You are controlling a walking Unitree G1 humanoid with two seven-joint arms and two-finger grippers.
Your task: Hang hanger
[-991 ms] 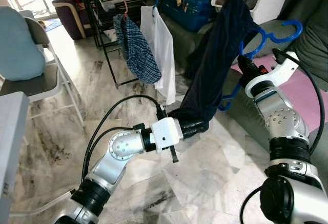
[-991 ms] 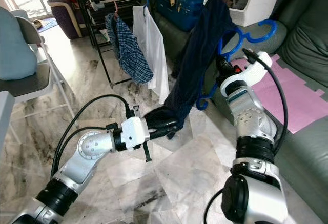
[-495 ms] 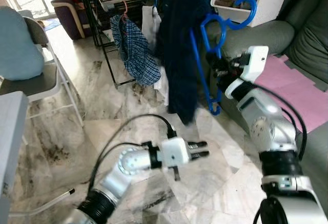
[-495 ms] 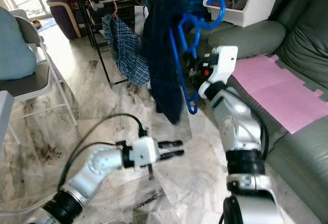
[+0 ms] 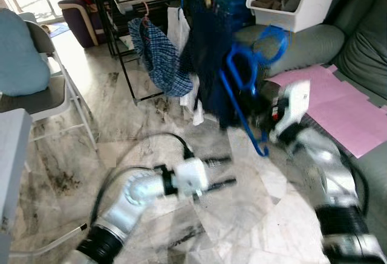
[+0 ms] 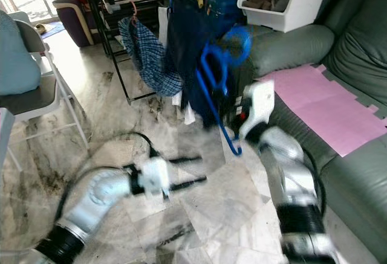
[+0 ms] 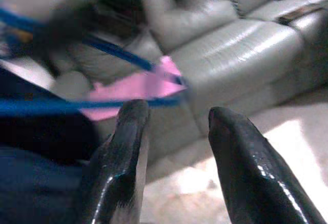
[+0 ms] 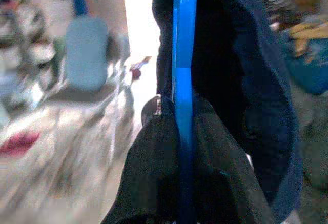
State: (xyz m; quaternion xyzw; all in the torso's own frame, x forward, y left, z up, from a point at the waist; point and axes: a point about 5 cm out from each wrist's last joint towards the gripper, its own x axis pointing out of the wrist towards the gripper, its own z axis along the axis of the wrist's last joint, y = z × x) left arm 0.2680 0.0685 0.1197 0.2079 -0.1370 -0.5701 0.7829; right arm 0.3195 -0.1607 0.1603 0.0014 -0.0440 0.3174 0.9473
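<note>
Blue hanger (image 5: 249,80) carrying a dark garment (image 5: 208,64) is clamped in the right gripper (image 5: 266,110), just near the drying rack (image 5: 115,28). Left gripper (image 5: 219,172) hovers empty over the floor, fingers spread.

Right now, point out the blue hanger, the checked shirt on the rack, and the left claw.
blue hanger (image 5: 237,98), left eye view, on its long side bar.
checked shirt (image 5: 162,63), left eye view, mid-cloth.
left claw (image 5: 225,172), left eye view, between fingertips.

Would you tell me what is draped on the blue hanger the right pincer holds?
A dark navy garment hangs on the blue hanger held by the right pincer. The cloth hides most of the hanger's far arm and the rack rail behind.
</note>
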